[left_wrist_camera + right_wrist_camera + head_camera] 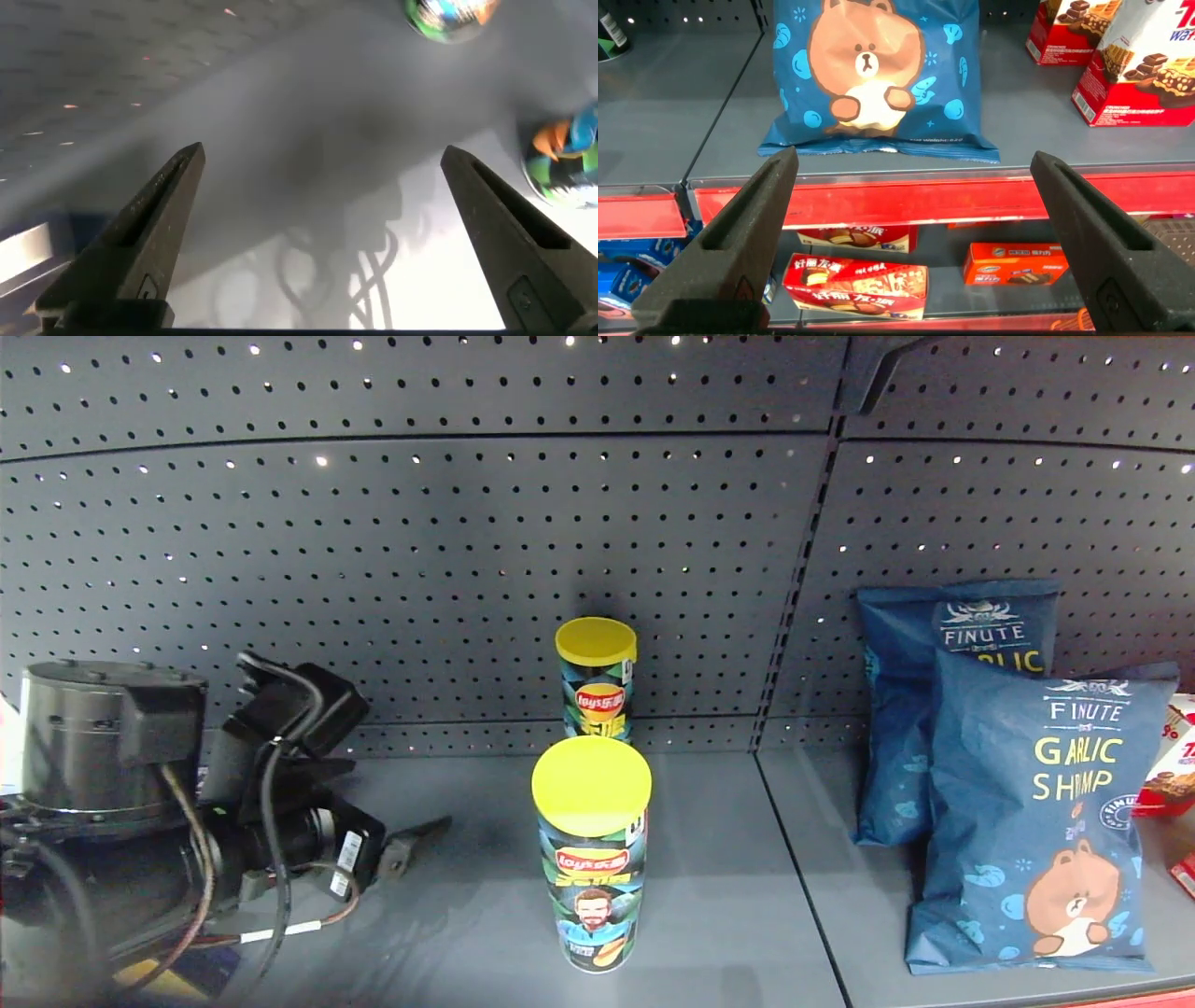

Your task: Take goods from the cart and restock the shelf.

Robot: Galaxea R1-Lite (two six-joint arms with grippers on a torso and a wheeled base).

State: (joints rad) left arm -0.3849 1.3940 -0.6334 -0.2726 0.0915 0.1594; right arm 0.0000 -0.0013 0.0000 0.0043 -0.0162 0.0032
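On the grey shelf point(448, 915), at the middle of the head view, two yellow-lidded chip cans are stood upright in a file: the front can point(591, 859) near the shelf's edge, and the rear can point(596, 681) at 12 o'clock from it, close to the perforated back panel and apart from the front can. The left gripper point(322, 159) is held low over the shelf at 9 o'clock from the front can, well apart from it. Its fingers point(159, 224) are spread wide with nothing between them, and both cans lie outside the gap, off to one side. The right gripper point(915, 161) is likewise spread and unloaded, and is posed before the shelf's red front edge, facing the nearer blue snack bag point(878, 75). In the head view that bag and a second one behind it are found at 3 o'clock from the cans. Red boxes point(1120, 47) are seen beside the bag, and further boxes point(854, 285) on the shelf below.

The cans are judged to be light, stiff tubes with smooth, somewhat slippery printed walls. Being tall and narrow, they would be easily tipped, and the wall might be dented by hard pressure. A hold across the mid-body, below the lid, is advised. The bags are judged soft, with crushable contents.
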